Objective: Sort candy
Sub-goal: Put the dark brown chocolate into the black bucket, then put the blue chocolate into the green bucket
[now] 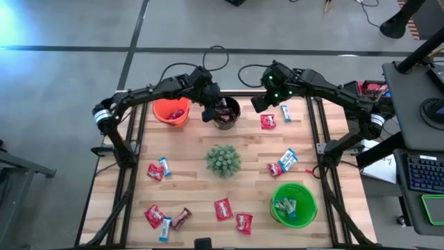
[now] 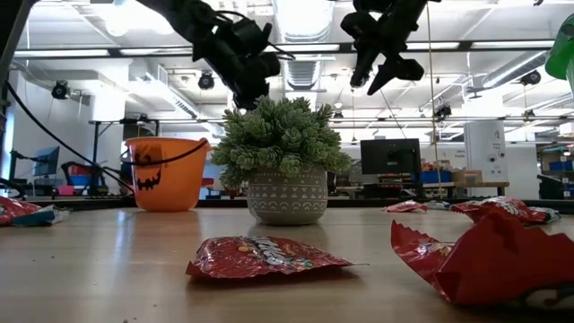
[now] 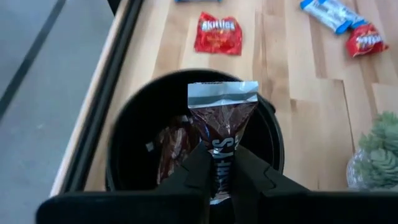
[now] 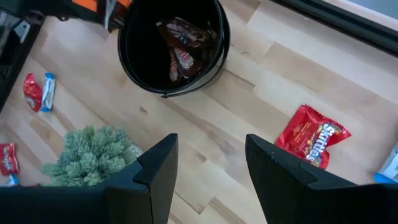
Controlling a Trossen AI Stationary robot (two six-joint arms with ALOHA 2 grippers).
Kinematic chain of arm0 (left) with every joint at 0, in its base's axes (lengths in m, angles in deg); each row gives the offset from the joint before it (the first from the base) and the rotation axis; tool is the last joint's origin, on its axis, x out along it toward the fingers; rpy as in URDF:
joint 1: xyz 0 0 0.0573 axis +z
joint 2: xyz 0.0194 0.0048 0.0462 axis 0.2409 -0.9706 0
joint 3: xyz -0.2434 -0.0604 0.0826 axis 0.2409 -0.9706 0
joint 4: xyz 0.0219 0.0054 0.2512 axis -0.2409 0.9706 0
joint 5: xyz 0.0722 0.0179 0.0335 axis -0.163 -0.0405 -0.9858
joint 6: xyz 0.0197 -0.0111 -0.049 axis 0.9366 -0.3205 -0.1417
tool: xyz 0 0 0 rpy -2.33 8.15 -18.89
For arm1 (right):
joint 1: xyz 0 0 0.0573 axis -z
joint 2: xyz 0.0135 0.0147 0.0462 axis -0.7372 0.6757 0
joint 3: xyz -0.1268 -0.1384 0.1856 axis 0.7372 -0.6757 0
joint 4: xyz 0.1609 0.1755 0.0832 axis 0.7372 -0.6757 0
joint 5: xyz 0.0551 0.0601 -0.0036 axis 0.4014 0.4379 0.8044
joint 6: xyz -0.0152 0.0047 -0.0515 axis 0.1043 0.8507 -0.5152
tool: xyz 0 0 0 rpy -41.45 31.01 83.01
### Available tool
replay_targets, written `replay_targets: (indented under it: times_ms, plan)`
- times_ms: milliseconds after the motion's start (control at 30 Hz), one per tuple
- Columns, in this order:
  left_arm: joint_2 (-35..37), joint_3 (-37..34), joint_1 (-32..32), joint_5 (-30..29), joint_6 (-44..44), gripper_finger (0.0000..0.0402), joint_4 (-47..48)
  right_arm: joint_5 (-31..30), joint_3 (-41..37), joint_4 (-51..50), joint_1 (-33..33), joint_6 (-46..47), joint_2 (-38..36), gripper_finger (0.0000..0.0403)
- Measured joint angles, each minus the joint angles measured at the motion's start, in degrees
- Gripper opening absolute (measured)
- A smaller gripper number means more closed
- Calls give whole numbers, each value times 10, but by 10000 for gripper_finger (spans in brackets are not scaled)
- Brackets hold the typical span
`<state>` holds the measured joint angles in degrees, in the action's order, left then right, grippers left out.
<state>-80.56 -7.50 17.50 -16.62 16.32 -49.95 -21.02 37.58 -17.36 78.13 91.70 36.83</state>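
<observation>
The left gripper point(image 3: 217, 171) is clamped on a dark brown candy point(image 3: 221, 124) above the black bucket point(image 3: 134, 130); the wrapper's lower end is hidden between the fingers. The right gripper point(image 4: 208, 165) hangs near, fingers apart and empty. More candy lies scattered on the wooden bench point(image 1: 191, 184). Behind is a large workshop.

Two matte black jointed arms, silver-banded at one joint, green lights glowing on the right wrist.
</observation>
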Motion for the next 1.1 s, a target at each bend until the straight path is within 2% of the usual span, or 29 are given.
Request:
replay_targets:
  times_ms: [267,467,633,733,900,1100]
  plan:
    - [-1,0,2,7,16,97,-28,0,0,0,0,28,0,178]
    - [0,0,3,8,17,130,-27,0,0,0,0,30,0,178]
    - [18,0,3,8,16,136,-23,0,-17,-11,0,6,0,178]
    - [37,10,3,8,29,136,-6,0,-40,-18,0,57,0,178]
    - [46,68,5,6,85,133,60,-1,-82,-22,-5,130,0,178]
    - [45,128,12,-2,125,130,116,0,-116,-35,-34,159,0,178]
